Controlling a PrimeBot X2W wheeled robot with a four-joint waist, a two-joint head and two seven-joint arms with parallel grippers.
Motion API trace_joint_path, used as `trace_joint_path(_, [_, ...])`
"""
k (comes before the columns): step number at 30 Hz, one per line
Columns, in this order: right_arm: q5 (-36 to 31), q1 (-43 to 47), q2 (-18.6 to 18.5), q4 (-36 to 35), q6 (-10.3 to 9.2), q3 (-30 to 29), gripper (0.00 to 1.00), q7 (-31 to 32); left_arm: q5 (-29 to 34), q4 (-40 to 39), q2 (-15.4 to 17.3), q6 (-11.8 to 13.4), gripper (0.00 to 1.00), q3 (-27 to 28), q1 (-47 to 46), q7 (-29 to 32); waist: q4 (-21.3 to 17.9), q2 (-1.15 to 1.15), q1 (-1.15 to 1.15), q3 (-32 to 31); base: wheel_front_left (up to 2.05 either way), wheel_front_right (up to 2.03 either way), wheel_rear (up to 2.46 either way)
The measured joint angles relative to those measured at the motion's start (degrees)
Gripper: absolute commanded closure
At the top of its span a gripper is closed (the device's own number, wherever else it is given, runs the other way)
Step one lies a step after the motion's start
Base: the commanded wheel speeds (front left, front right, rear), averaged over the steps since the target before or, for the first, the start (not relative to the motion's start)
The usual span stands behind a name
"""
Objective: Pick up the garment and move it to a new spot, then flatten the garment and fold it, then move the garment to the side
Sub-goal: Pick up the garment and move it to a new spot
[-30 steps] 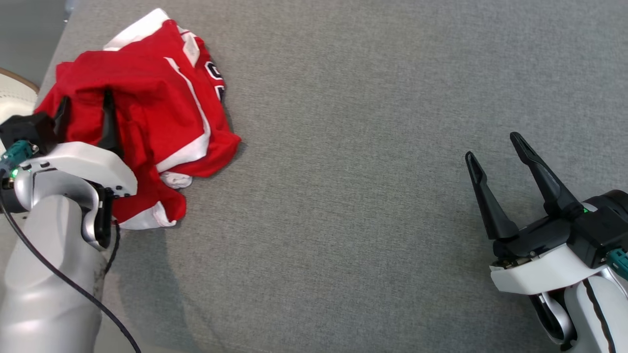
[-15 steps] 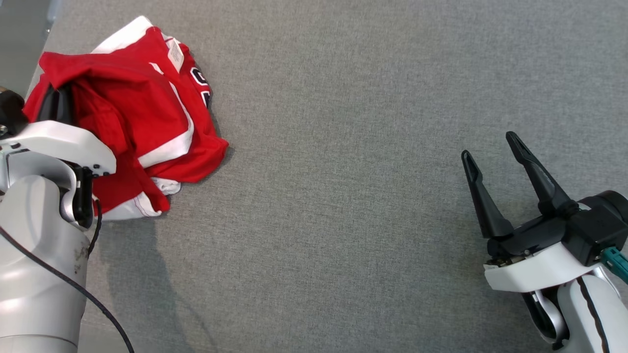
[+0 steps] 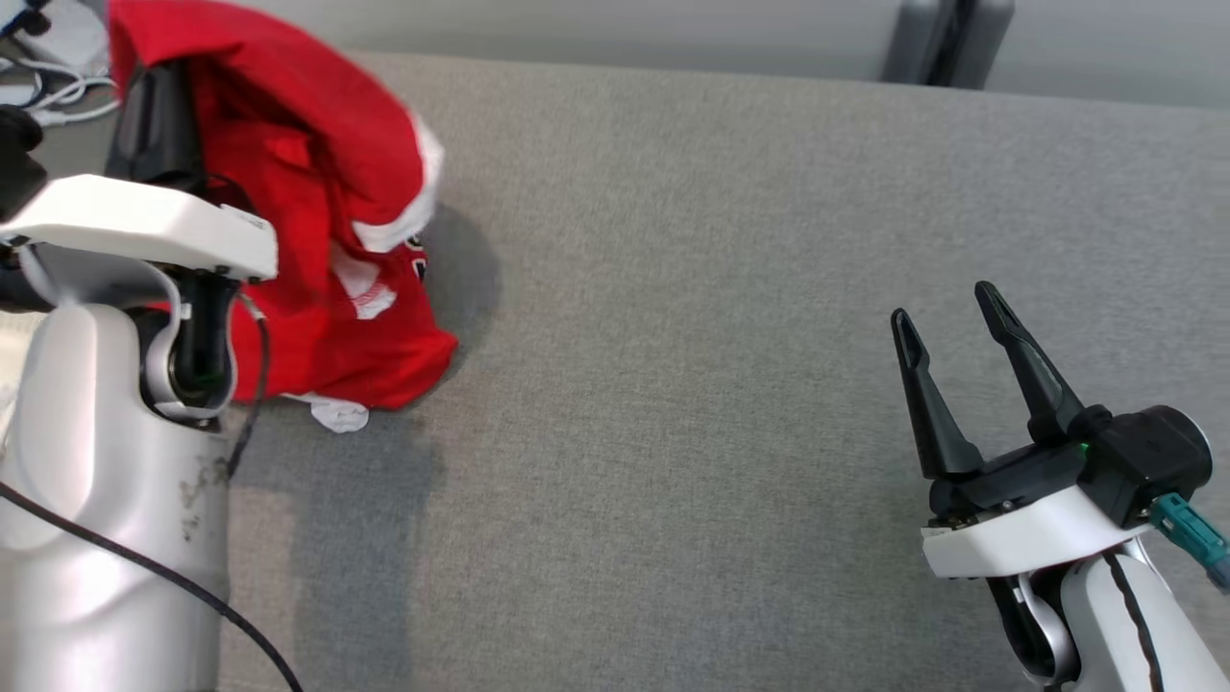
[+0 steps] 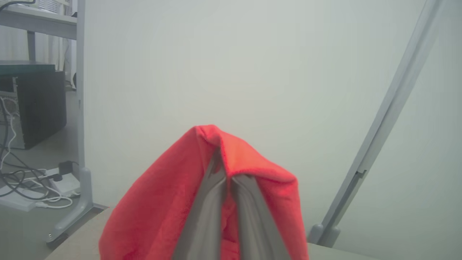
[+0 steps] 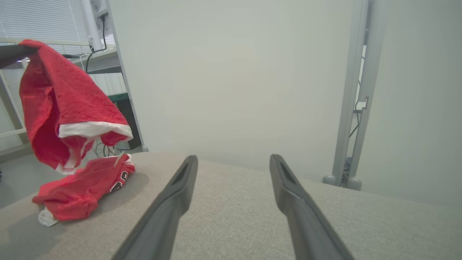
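The garment (image 3: 317, 192), a red shirt with white trim, hangs in a bunch from my left gripper (image 3: 144, 72) at the table's far left. That gripper is shut on a red fold, and its two fingers (image 4: 216, 187) press together with cloth draped over their tips. The garment (image 4: 158, 206) covers both sides of the fingers. Another red garment (image 5: 83, 187) lies crumpled on the table, with dark lettering showing, while the held one (image 5: 65, 104) is raised. My right gripper (image 3: 942, 303) stands open near the right edge, far from the shirt, with nothing between its fingers (image 5: 180, 187).
The grey fabric table (image 3: 721, 288) stretches wide between the two arms. A grey metal post (image 3: 947, 38) stands behind its far edge, and another post (image 4: 81, 108) is at the left. Cables (image 4: 21, 180) and a dark cabinet (image 4: 39, 104) sit beyond the left end.
My left gripper closed on the garment and raised it, so the whole shirt now hangs above the table. The head view has tilted up. The right gripper stays open.
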Motion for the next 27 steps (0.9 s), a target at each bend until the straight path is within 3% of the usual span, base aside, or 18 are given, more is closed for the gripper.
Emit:
trace_joint_path(6, [0.04, 0.10, 1.85, 0.10, 0.00, -1.79, 0.00, -0.01, -3.01, -13.84, -3.53, 2.31, 1.00, -2.87, 4.86, 7.92, -3.07, 0.00, 0.00, -3.21, 0.00, 0.00, 0.00])
trace_joint_path(9, [0.09, 0.05, 2.35, -0.13, 0.00, -3.26, 0.00, -0.02, -5.00, -21.30, -5.04, 5.00, 1.00, -6.88, 7.28, 11.46, -6.17, 0.00, 0.00, -3.93, 0.00, 0.00, 0.00])
trace_joint_path(13, [0.36, -0.25, 2.58, -0.46, 0.00, -4.76, 0.00, -0.02, -5.71, -24.65, -5.66, 7.95, 1.00, -13.25, 8.56, 12.52, -9.66, 0.00, 0.00, -3.67, 0.00, 0.00, 0.00])
trace_joint_path(19, [0.99, -1.26, 3.09, -1.13, 0.00, -5.77, 0.00, -0.02, -8.24, -21.42, -5.77, 13.05, 1.00, -21.39, 9.29, 9.69, -15.57, 0.00, 0.00, -2.17, 0.00, 0.00, 0.00])
trace_joint_path(27, [2.02, -3.43, 4.19, -1.68, 0.00, -6.24, 0.00, -0.02, -11.15, -9.71, -5.86, 19.06, 1.00, -29.33, 2.97, 0.63, -23.23, 0.00, 0.00, 1.61, 0.00, 0.00, 0.00])
